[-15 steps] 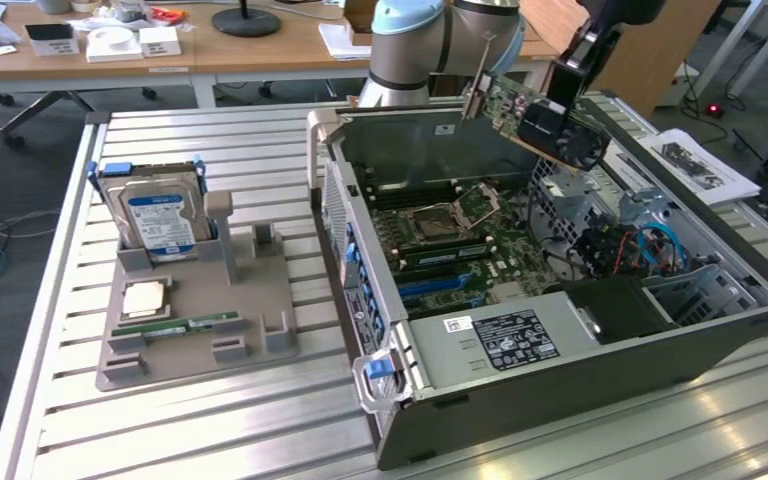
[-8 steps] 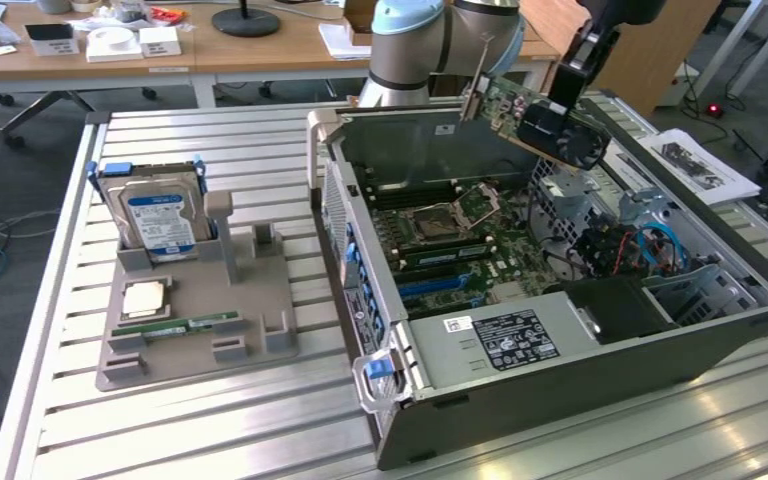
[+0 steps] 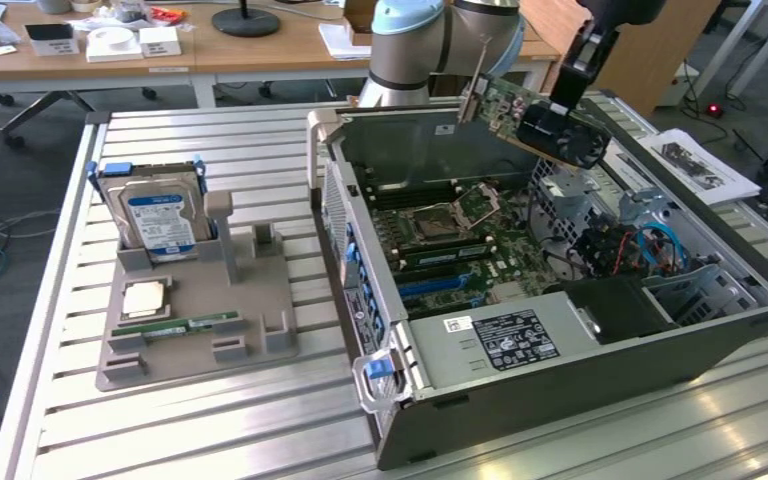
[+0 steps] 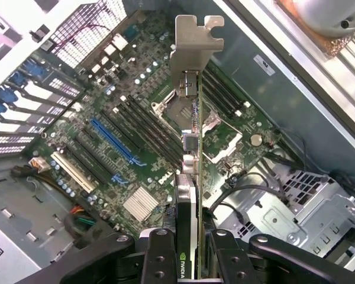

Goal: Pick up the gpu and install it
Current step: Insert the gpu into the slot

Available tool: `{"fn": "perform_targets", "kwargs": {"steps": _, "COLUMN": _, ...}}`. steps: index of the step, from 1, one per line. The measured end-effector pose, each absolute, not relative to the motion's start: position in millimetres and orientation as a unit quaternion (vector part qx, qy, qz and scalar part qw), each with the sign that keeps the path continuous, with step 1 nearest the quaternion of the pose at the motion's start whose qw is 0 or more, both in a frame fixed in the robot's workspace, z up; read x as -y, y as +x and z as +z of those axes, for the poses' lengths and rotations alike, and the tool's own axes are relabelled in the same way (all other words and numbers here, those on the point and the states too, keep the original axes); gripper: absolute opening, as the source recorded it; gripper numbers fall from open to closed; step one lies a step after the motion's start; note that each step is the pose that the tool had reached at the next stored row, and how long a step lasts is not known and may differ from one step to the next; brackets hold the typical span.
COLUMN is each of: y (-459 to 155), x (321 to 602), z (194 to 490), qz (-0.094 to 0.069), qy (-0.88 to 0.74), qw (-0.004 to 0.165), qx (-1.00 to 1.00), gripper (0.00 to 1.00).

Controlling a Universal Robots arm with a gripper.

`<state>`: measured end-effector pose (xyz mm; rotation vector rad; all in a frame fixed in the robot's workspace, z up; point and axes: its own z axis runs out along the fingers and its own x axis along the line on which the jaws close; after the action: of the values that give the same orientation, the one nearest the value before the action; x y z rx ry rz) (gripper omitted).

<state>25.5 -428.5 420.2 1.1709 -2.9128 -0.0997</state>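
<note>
Overhead, gripper (image 4: 187, 255) half-closed, clamping gpu (image 4: 190, 148) above motherboard (image 4: 121, 139).

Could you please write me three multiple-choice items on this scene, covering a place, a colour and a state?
1. Where is the gpu? A. Above the open computer case. B. Seated in a slot. C. Under the case.
2. Its circuit board is: A. red. B. green. C. white.
3. The gripper is: A. open, empty. B. shut, empty. C. shut on the gpu.
Answers: 1 A, it hangs over the motherboard; 2 B, green shows beside the black cooler; 3 C, its fingers clamp the card's edge.
</note>
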Motion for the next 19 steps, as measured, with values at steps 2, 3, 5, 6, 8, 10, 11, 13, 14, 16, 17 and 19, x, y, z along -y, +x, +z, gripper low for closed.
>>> {"fn": "perform_targets", "kwargs": {"steps": 2, "y": 25.5, "x": 428.4, "z": 420.2, "qz": -0.032, "qy": 0.38, "qw": 0.001, "qx": 0.925, "gripper": 0.27}}
{"fn": "perform_targets", "kwargs": {"steps": 3, "y": 25.5, "x": 428.5, "z": 420.2, "qz": -0.032, "qy": 0.383, "qw": 0.001, "qx": 0.923, "gripper": 0.27}}
{"fn": "perform_targets", "kwargs": {"steps": 5, "y": 25.5, "x": 428.4, "z": 420.2, "qz": -0.032, "qy": 0.39, "qw": 0.001, "qx": 0.92, "gripper": 0.27}}
{"fn": "perform_targets", "kwargs": {"steps": 6, "y": 25.5, "x": 428.5, "z": 420.2, "qz": -0.032, "qy": 0.393, "qw": 0.001, "qx": 0.919, "gripper": 0.27}}
{"fn": "perform_targets", "kwargs": {"steps": 8, "y": 25.5, "x": 428.4, "z": 420.2, "qz": -0.032, "qy": 0.401, "qw": 0.001, "qx": 0.916, "gripper": 0.27}}
{"fn": "perform_targets", "kwargs": {"steps": 10, "y": 25.5, "x": 428.4, "z": 420.2, "qz": -0.032, "qy": 0.407, "qw": 0.001, "qx": 0.913, "gripper": 0.27}}
{"fn": "perform_targets", "kwargs": {"steps": 11, "y": 25.5, "x": 428.5, "z": 420.2, "qz": -0.032, "qy": 0.411, "qw": 0.002, "qx": 0.911, "gripper": 0.27}}
{"fn": "perform_targets", "kwargs": {"steps": 13, "y": 25.5, "x": 428.4, "z": 420.3, "qz": -0.032, "qy": 0.418, "qw": 0.002, "qx": 0.908, "gripper": 0.27}}
{"fn": "perform_targets", "kwargs": {"steps": 14, "y": 25.5, "x": 428.5, "z": 420.2, "qz": -0.032, "qy": 0.421, "qw": 0.002, "qx": 0.906, "gripper": 0.27}}
{"fn": "perform_targets", "kwargs": {"steps": 16, "y": 25.5, "x": 428.4, "z": 420.2, "qz": -0.032, "qy": 0.428, "qw": 0.002, "qx": 0.903, "gripper": 0.27}}
{"fn": "perform_targets", "kwargs": {"steps": 17, "y": 25.5, "x": 428.4, "z": 420.2, "qz": -0.032, "qy": 0.432, "qw": 0.002, "qx": 0.901, "gripper": 0.27}}
{"fn": "perform_targets", "kwargs": {"steps": 19, "y": 25.5, "x": 428.4, "z": 420.2, "qz": -0.032, "qy": 0.439, "qw": 0.002, "qx": 0.898, "gripper": 0.27}}
